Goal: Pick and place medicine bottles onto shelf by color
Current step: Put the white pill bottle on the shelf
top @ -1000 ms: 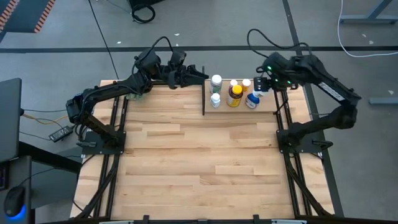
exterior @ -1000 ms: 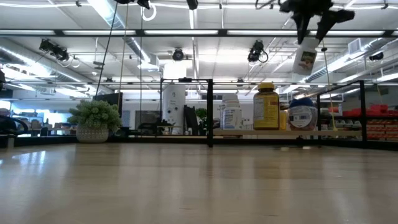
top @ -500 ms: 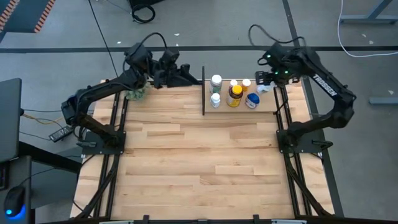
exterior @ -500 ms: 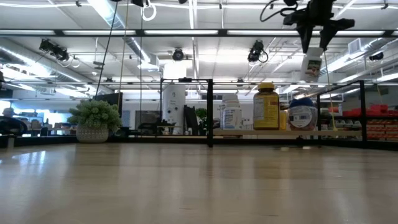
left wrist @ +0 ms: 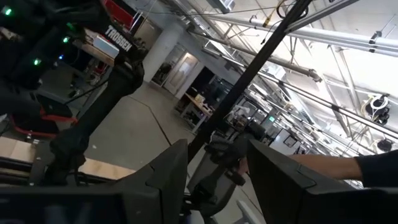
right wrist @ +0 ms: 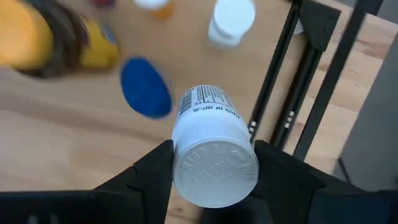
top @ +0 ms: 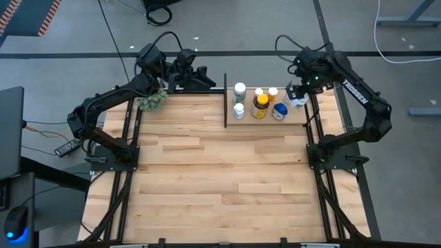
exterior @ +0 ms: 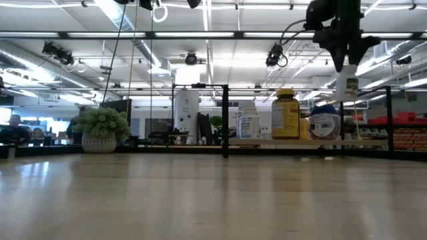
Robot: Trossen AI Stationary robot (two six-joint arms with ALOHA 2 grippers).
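While the left gripper [top: 207, 71] hangs off the table's back edge, fingers parted and holding nothing, the right gripper [right wrist: 214, 180] clamps a white-capped bottle [right wrist: 211, 152] by its cap above the shelf's [top: 296, 118] right end, near the blue-lidded bottle [top: 279, 110]

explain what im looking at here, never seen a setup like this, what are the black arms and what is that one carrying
These are two robot arms at a wooden table, filmed from above, from table height, and from each wrist. The right hand holds a white-capped medicine bottle over the right end of a small black-framed shelf, where several bottles already stand, including an amber one with a yellow lid and a blue-lidded one. The left hand hangs empty at the table's far edge, near a green plant ball.
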